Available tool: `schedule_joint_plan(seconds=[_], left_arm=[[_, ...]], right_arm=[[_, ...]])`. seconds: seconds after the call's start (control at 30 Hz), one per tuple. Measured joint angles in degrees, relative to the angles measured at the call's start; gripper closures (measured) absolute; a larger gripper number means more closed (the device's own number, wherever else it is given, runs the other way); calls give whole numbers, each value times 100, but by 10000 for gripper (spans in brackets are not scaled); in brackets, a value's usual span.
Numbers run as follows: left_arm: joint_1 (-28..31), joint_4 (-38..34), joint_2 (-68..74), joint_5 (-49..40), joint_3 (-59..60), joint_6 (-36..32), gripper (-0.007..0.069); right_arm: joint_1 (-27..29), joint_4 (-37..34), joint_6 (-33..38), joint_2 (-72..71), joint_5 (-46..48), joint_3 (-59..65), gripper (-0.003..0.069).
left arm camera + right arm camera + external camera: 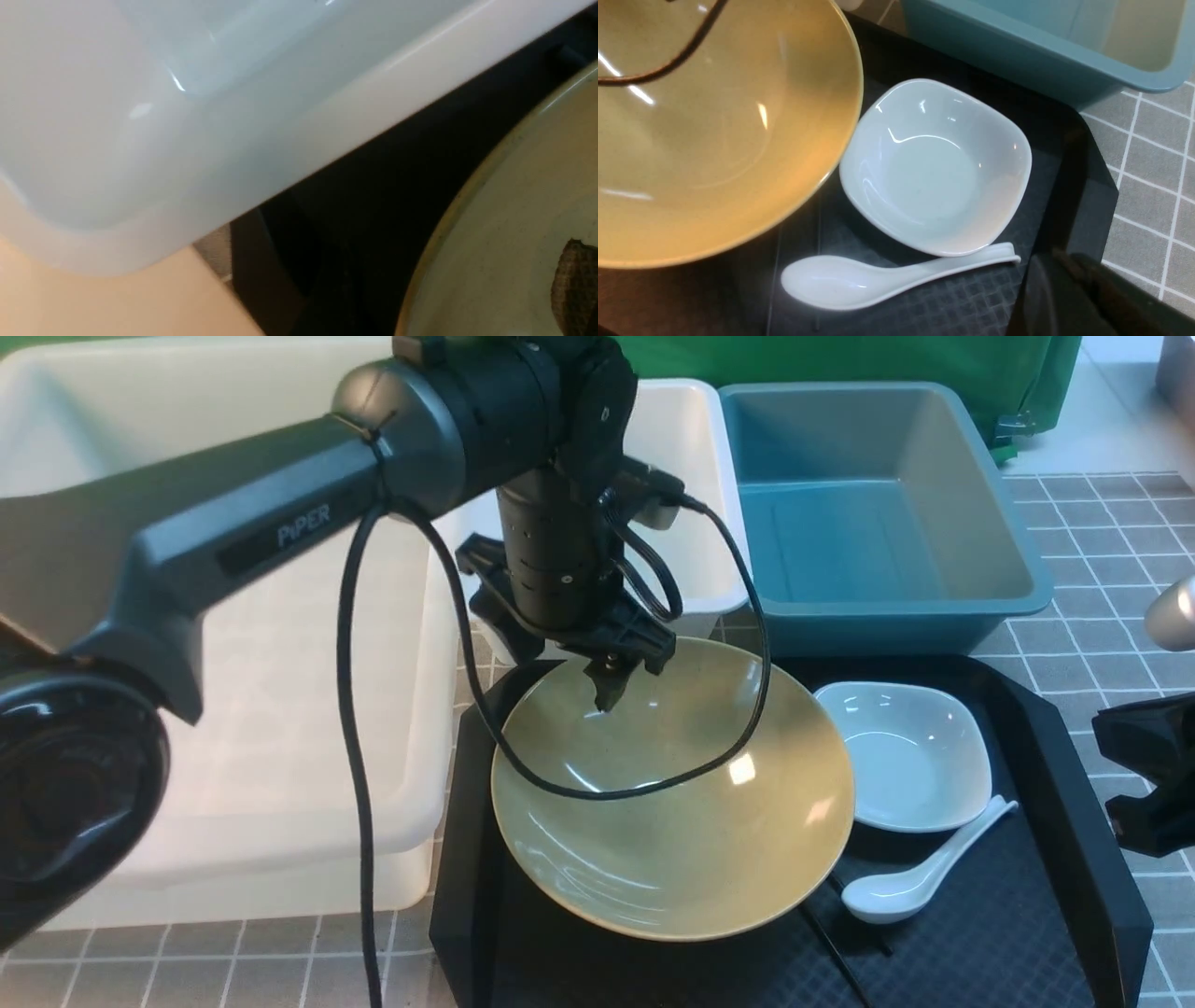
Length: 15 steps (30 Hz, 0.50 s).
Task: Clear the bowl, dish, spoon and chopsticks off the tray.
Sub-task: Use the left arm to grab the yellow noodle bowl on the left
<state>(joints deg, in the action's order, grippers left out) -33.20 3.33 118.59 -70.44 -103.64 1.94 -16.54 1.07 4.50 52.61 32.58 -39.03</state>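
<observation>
Pose: left arm (233, 541) reaches in from the left, wrist pointing straight down. The left end effector (611, 683) is open, one fingertip inside the bowl (672, 803) at its far rim. Bowl, dish (910, 756) and spoon (920, 877) sit on the tray (1074, 803). The right end effector (1153, 784) is closed on nothing, just beside the tray's right rim.

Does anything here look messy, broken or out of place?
Nothing is spilled or broken. The only oddities: the spoon has its handle tucked against the rim of the dish, and a loose black cable loops over the bowl.
</observation>
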Motion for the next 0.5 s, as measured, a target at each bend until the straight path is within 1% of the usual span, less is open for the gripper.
schedule_joint_plan(seconds=[0.13, 0.17, 0.3, 0.33, 0.37, 0.4, 0.43, 0.5], left_arm=[[0, -333, 102, 0, 6, -92, 131], [0, -430, 160, 6, 6, -194, 155], [0, -441, 286, 10, 6, -194, 214], [0, -413, 344, 10, 6, -253, 241], [0, -396, 402, 18, 6, -312, 292], [0, -385, 417, 21, 6, -333, 306], [0, -333, 463, 21, 6, -419, 351], [0, -408, 464, -49, 0, -619, 408]], right_arm=[[0, 0, -12, 0, 5, 0, 618], [0, 0, -12, 0, 5, 0, 618], [0, 0, -12, 0, 5, 0, 617], [0, 0, -16, 0, 5, 0, 617], [0, 0, -16, 0, 5, 0, 617], [0, 0, -16, 0, 5, 0, 616], [0, 0, -16, 0, 5, 0, 615], [0, 0, -16, 0, 5, 0, 615]])
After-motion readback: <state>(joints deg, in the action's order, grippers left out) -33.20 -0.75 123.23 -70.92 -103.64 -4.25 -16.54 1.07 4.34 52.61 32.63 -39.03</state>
